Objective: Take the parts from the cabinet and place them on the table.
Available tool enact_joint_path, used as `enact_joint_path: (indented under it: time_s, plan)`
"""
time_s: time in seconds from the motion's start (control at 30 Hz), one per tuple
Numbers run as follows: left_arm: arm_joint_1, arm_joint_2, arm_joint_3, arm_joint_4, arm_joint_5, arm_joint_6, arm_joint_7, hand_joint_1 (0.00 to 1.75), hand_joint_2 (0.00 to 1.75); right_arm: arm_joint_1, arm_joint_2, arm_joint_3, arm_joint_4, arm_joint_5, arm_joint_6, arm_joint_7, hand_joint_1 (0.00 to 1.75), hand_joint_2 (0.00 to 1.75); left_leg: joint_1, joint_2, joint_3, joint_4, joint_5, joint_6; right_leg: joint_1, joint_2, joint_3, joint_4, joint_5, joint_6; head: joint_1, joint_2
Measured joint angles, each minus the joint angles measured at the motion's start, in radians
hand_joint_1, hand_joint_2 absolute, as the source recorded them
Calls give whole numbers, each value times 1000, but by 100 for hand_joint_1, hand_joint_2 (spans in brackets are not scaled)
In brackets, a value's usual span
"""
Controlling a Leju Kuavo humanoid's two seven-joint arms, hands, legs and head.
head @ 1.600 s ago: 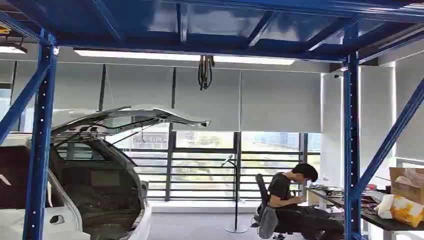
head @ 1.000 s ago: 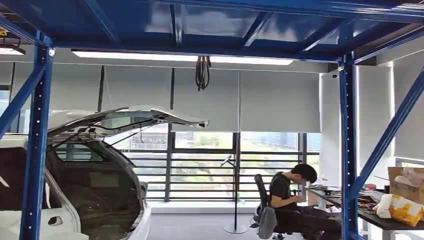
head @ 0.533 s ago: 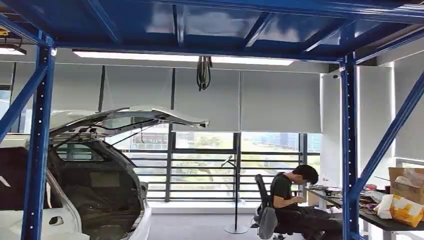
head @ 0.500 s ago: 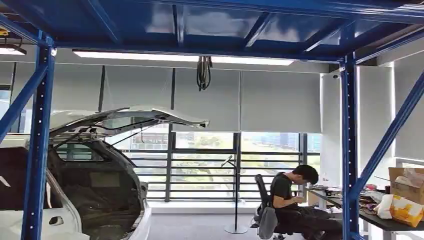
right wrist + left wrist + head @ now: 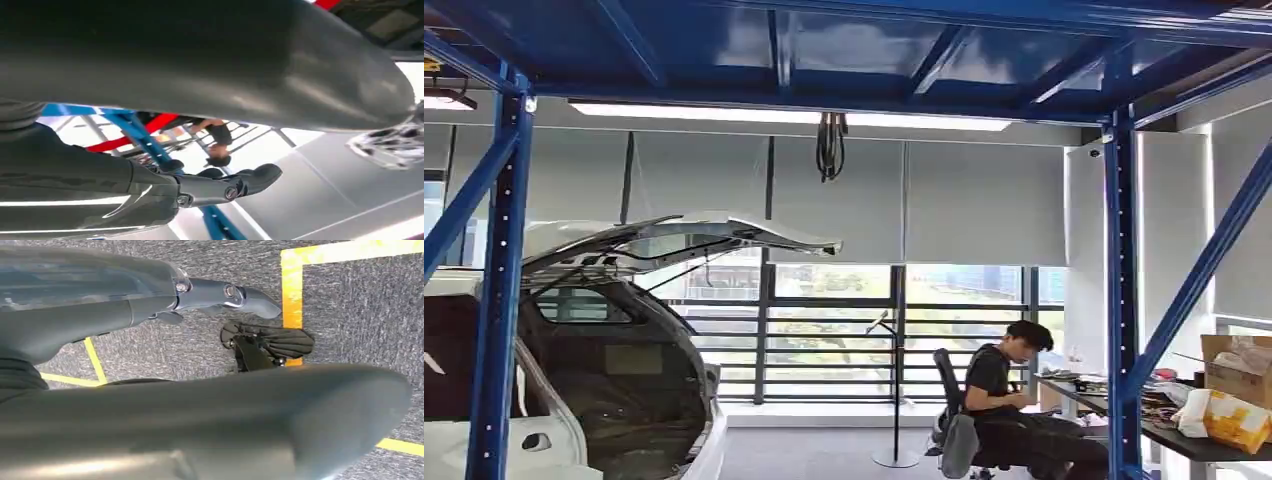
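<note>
In the head view I look out through a blue steel rack frame (image 5: 499, 290) into a workshop. A dark table (image 5: 1194, 445) at the far right carries a cardboard box (image 5: 1236, 368) and a yellow-and-white bag (image 5: 1224, 418). My left hand (image 5: 210, 410) hangs over grey carpet with yellow tape lines (image 5: 292, 285), fingers apart and holding nothing. My right hand (image 5: 190, 75) is raised toward the ceiling with its fingers (image 5: 250, 181) stretched out and nothing between them. A shiny silver object (image 5: 390, 142) shows beyond the thumb tip; I cannot tell what it is.
A white car (image 5: 614, 370) with its tailgate raised stands at the left. A person (image 5: 999, 400) sits on an office chair at the table. A thin floor stand (image 5: 896, 390) is in front of the window. A blue upright (image 5: 1124, 300) and diagonal brace stand at the right.
The whole view has swayed slightly, so the camera moved. The seated person has lifted the head a little.
</note>
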Motion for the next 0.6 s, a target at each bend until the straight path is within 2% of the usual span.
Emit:
enact_joint_path:
  time_s: [0.17,0.4,0.6]
  plan:
    - [0,0,0,0,-4,-1,6,0,0,2,1,-37,53,61,21,39,0,0,0,0,0,0,0,0,0,0,0,0,0,0,0,0]
    - [0,0,0,0,-10,-1,10,0,0,9,1,-78,106,58,41,40,0,0,0,0,0,0,0,0,0,0,0,0,0,0,0,0]
    - [1,0,0,0,-10,-2,9,0,0,15,1,-80,124,55,44,37,0,0,0,0,0,0,0,0,0,0,0,0,0,0,0,0]
